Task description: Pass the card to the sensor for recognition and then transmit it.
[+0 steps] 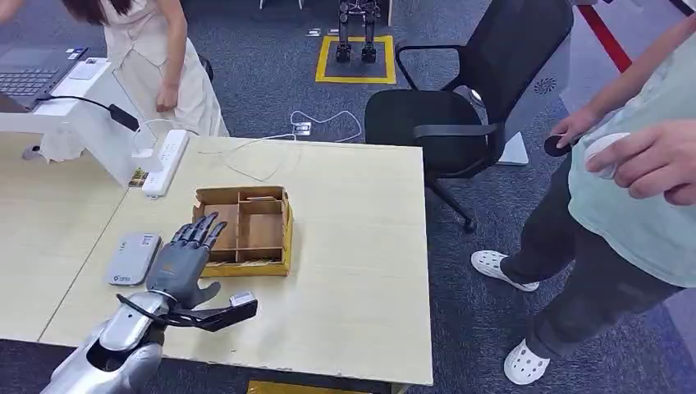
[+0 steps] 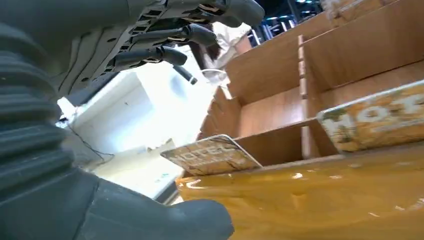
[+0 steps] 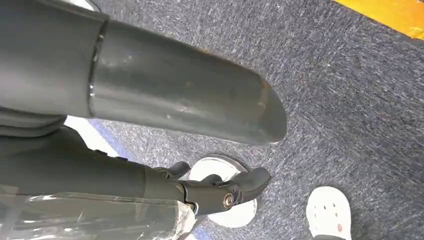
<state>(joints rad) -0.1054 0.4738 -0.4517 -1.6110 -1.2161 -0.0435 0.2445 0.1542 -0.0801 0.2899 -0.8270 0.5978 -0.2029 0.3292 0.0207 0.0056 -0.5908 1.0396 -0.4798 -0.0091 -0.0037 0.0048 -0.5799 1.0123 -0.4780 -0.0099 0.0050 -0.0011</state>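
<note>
Pale wood-grain laminate covers the table (image 1: 361, 271), a broad flat slab standing on dark speckled carpet. On it sits a shallow cardboard box (image 1: 286, 223), yellow outside and brown within, split by thin dividers into compartments. Just beside it on the robot's left lies the sensor (image 1: 133, 257), a smooth grey rounded pad. The left hand (image 1: 185, 261), dark and matte, hovers at the box's near left corner with its fingers (image 2: 170, 52) spread and nothing between them. The card (image 2: 210, 155), a thin glossy rectangle printed "HOTEL", leans tilted against a divider in a near compartment, one edge raised above the box rim. A second printed card (image 2: 375, 120) rests in the neighbouring compartment.

The right hand (image 3: 220, 192) hangs over the carpet, fingers open and holding nothing.

Risks, as I judge them: the card is thin and slick, so fingertips could push it flat into the compartment instead of getting under it. The light box could slide or tip if the fingers catch its wall. With two cards close together, the hand could pick the wrong one or drag both
</note>
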